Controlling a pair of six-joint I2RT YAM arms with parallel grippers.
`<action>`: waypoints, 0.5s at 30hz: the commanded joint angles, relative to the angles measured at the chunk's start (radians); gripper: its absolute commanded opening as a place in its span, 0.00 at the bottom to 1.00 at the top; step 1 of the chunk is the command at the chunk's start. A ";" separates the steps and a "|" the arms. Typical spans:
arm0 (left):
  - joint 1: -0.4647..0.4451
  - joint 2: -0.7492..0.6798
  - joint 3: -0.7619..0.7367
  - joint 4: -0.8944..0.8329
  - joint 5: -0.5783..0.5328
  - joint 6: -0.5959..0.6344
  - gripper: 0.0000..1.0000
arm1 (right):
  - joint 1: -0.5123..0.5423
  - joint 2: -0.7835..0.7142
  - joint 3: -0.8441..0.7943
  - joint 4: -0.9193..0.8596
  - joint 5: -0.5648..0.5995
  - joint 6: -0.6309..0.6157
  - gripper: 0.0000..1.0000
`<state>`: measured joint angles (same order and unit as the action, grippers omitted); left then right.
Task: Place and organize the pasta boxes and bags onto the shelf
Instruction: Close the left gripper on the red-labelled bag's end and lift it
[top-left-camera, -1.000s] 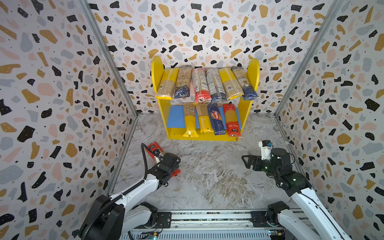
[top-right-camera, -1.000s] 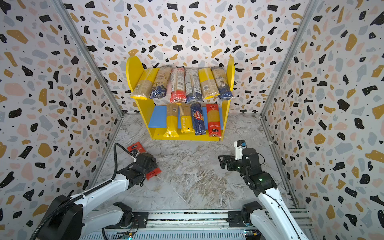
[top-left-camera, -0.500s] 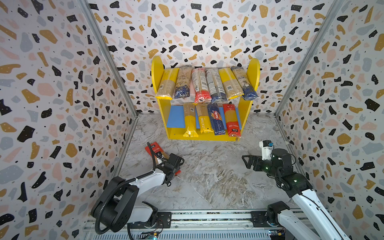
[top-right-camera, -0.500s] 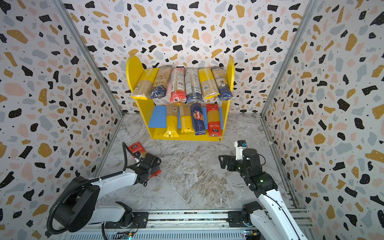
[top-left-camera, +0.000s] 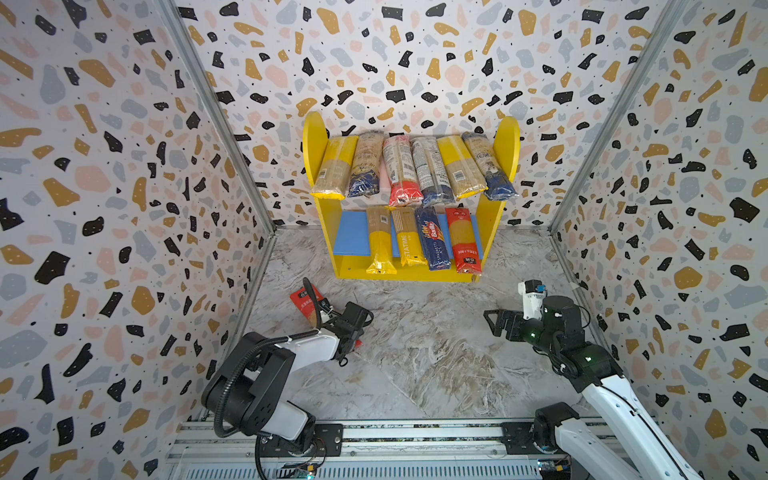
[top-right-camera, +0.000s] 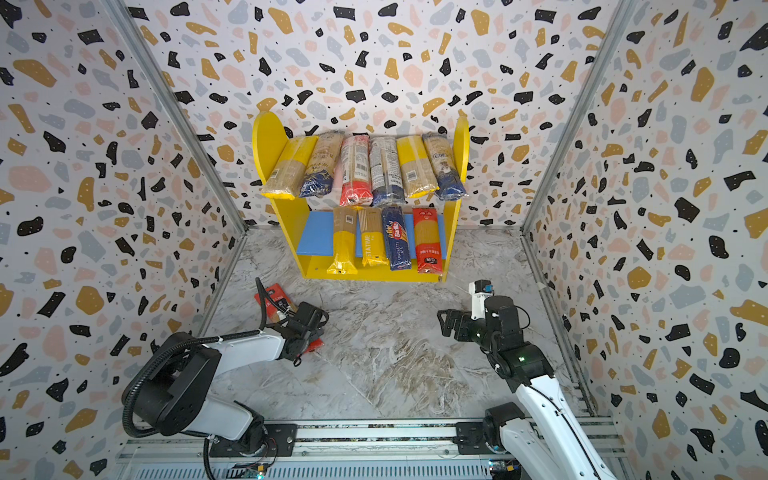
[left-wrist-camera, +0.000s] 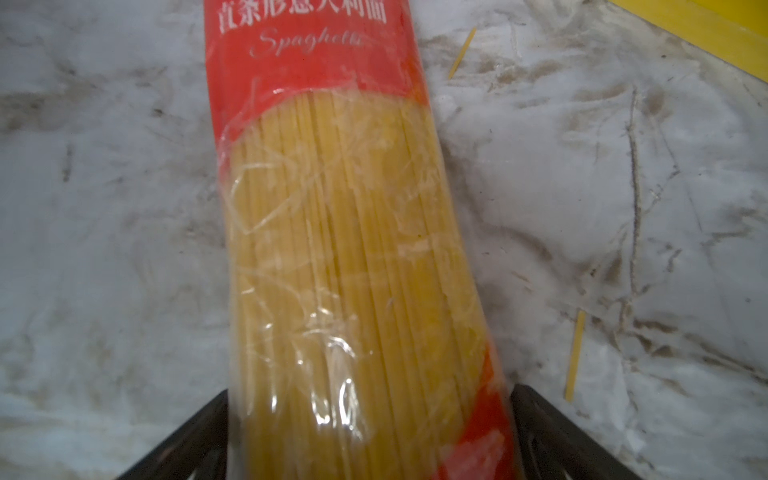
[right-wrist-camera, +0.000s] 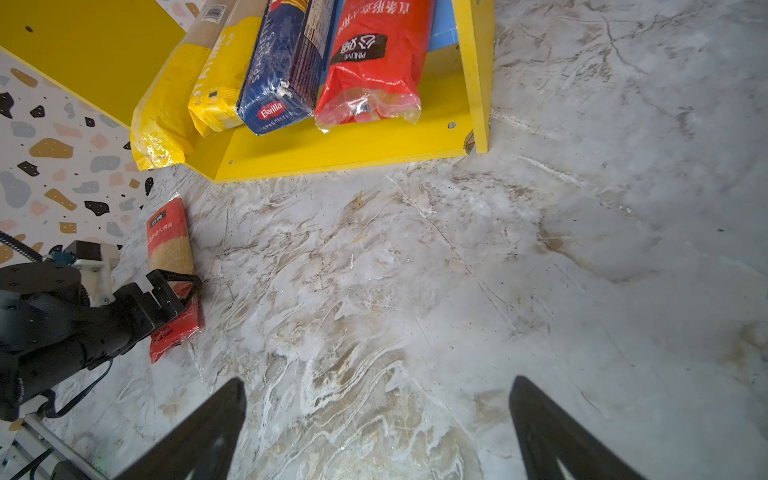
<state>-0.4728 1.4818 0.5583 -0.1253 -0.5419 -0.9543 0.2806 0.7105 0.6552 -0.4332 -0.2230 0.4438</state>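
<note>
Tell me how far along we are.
Done: ten packs sit on the shelf, six up top, four below. In hand: the left gripper, jaws open, straddles the last red spaghetti pack on the table, not lifted. Left: grip and shelve it. Right gripper idle, open.

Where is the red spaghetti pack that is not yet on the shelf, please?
In both top views the red spaghetti pack lies on the floor at left, in front of the shelf, its near end between the jaws of the left gripper.

The marble table (top-left-camera: 419, 365) carries the shelf (top-left-camera: 505, 141) and one red pack (top-left-camera: 302, 298) lying flat. On the top board (top-right-camera: 336, 176) lie six packs (top-left-camera: 428, 170), on the blue board (top-left-camera: 351, 237) four more packs (top-left-camera: 432, 239)
</note>
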 joint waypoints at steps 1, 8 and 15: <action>-0.004 0.003 0.000 0.011 0.009 0.001 0.94 | -0.006 -0.003 -0.002 0.012 -0.014 -0.012 0.99; -0.005 0.025 0.022 -0.039 0.022 0.017 0.88 | -0.014 -0.012 0.006 0.008 -0.027 -0.018 0.99; -0.004 0.092 0.083 -0.089 0.066 0.051 0.57 | -0.020 -0.039 0.006 0.007 -0.035 -0.020 0.99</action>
<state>-0.4732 1.5455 0.6327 -0.1699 -0.5312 -0.9306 0.2665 0.6910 0.6552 -0.4335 -0.2443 0.4385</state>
